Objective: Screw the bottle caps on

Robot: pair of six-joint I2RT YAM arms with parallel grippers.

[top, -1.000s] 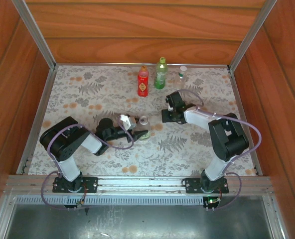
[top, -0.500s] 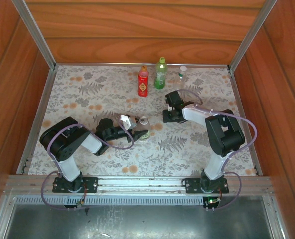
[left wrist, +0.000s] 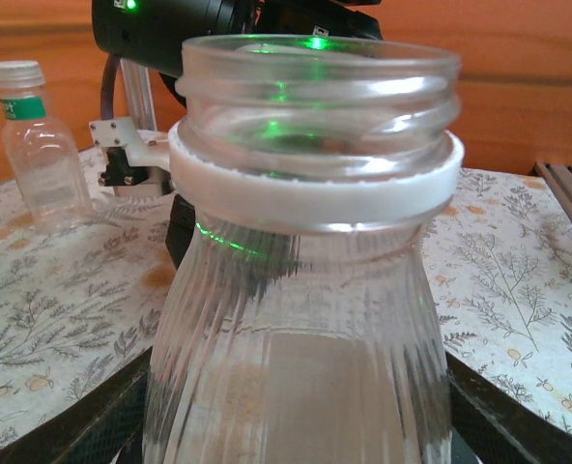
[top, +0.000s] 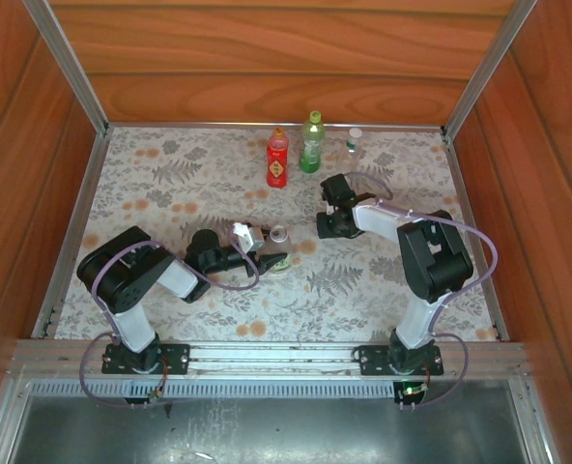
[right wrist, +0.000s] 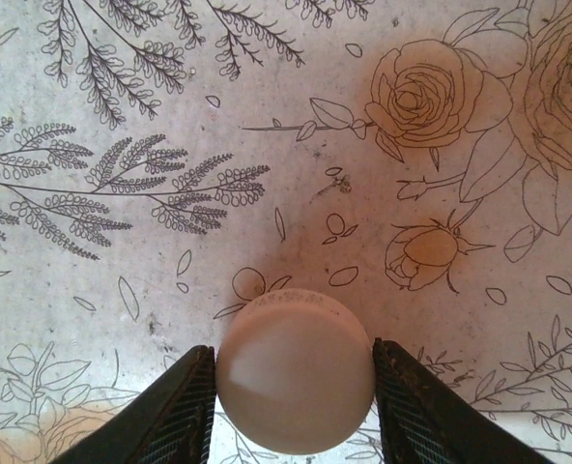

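Note:
My left gripper (top: 270,247) is shut on a clear ribbed bottle (top: 278,234) near the table's middle. Seen from the left wrist, this bottle (left wrist: 305,290) stands upright with an open threaded mouth and a white neck ring, my dark fingers (left wrist: 88,425) against its sides. My right gripper (top: 322,225) points down at the cloth to the right of it. A round white cap (right wrist: 296,372) lies on the cloth, with my right gripper (right wrist: 295,387) shut on it, both ribbed pads (right wrist: 191,406) touching its sides.
A red bottle (top: 277,160), a green bottle (top: 312,143) and a small clear bottle with a green label (top: 354,141) stand capped along the back edge. The small bottle (left wrist: 37,145) also stands far left behind the held bottle. Wooden walls enclose the flowered cloth (top: 170,193).
The right arm has shifted a little and its jaws have narrowed onto the white cap. The left arm and its bottle have stayed put.

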